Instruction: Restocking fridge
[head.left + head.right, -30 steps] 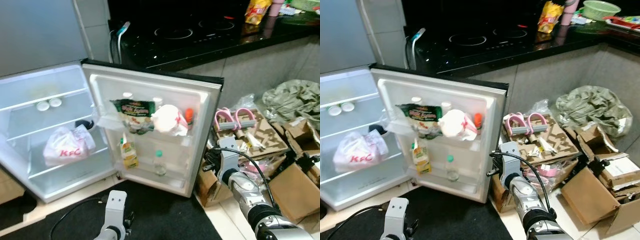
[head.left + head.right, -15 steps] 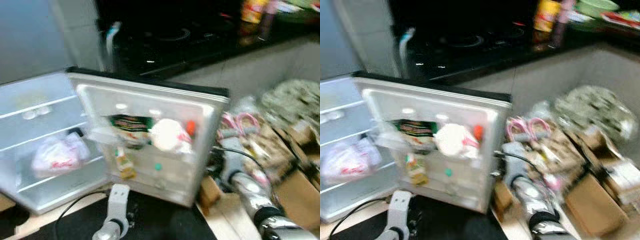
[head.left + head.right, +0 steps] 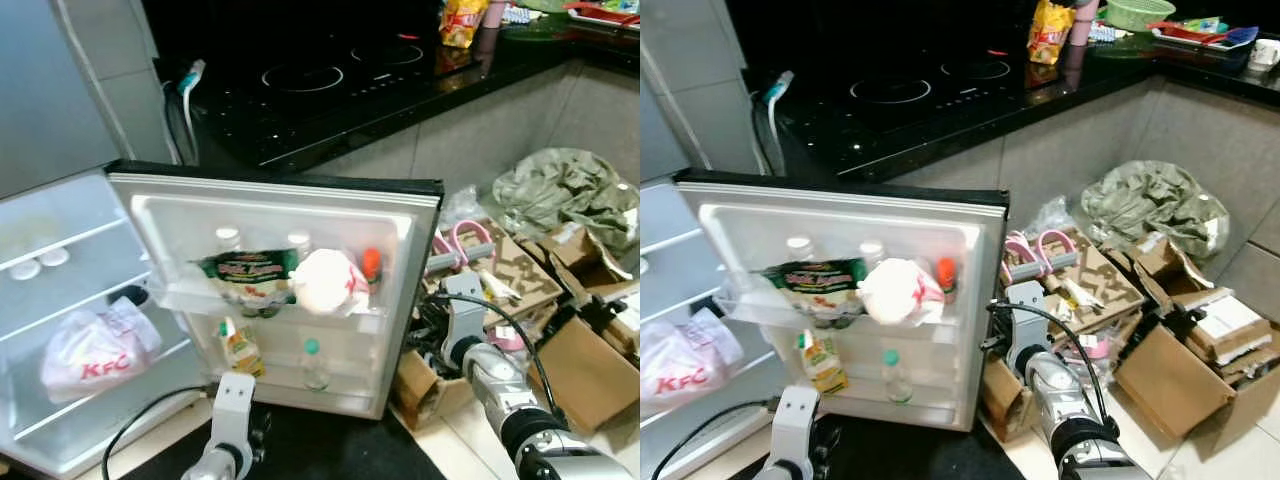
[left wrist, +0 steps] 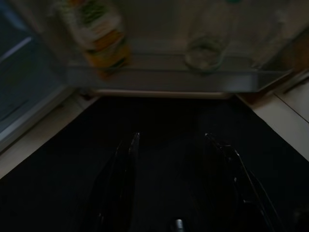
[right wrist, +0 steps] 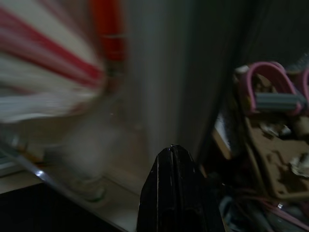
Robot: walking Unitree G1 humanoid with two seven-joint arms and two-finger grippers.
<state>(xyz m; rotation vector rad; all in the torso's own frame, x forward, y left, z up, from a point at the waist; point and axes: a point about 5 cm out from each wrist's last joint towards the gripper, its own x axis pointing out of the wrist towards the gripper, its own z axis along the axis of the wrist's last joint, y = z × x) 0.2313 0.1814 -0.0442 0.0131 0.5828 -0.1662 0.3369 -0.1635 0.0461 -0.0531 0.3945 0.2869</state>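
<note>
Fridge (image 3: 60, 290) stands low beside the counter, its door (image 3: 290, 270) swung wide with bottles and packets; left gripper (image 4: 174, 183) hangs spread over the black mat (image 4: 159, 140), right gripper (image 5: 175, 193) pinched together at the door's edge

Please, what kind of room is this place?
Most likely a home kitchen: a small fridge stands open with food in its door, a black cooktop sits on the counter, and cardboard boxes clutter the floor.
</note>
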